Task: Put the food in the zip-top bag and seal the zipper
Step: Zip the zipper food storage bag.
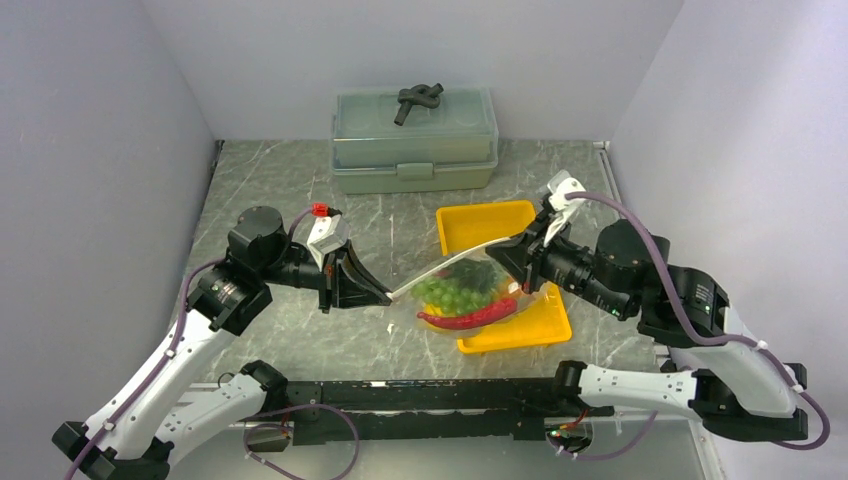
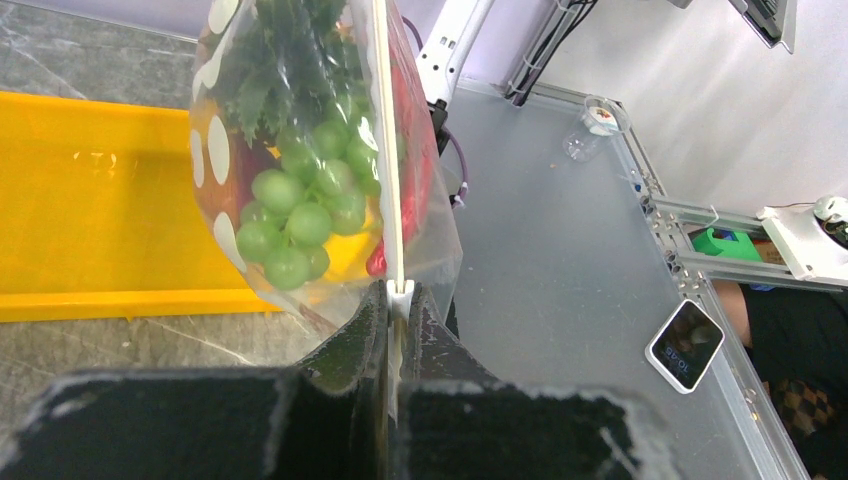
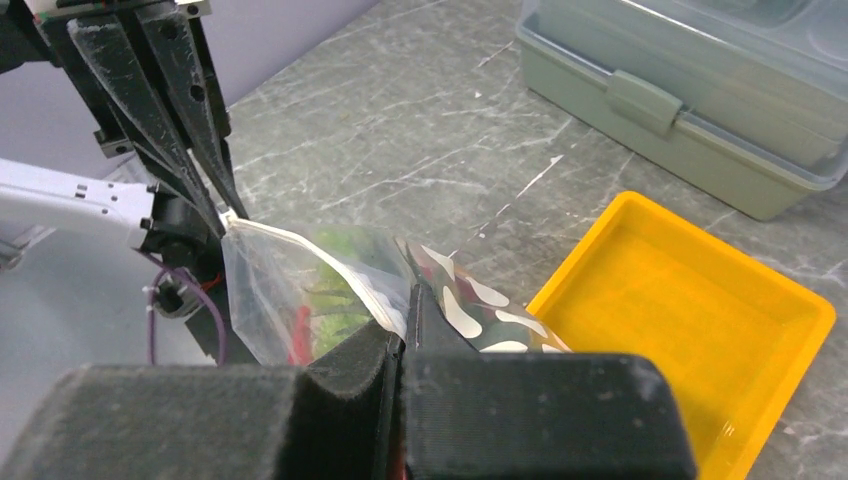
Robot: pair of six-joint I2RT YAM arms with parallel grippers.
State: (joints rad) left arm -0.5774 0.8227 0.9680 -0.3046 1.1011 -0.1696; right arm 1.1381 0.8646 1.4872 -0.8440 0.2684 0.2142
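The clear zip-top bag [image 1: 465, 295] hangs stretched between my two grippers, above the near part of the yellow tray [image 1: 480, 222]. Inside it the food shows: green grapes [image 1: 450, 293], a red chili [image 1: 470, 320] and dark green leaves. The whitish zipper [image 1: 450, 262] runs taut along the bag's top edge. My left gripper [image 1: 385, 297] is shut on the zipper's left end, where a small white piece sits between the fingertips [image 2: 400, 290]. At the bag's right end my right gripper [image 1: 505, 250] is shut on the strip [image 3: 405, 335]. Grapes [image 2: 300, 210] press against the bag wall.
A grey-green lidded box [image 1: 415, 140] with a dark object on its lid stands at the back. The yellow tray [image 3: 690, 330] lies under and behind the bag. White walls close in the marbled table on the left, back and right.
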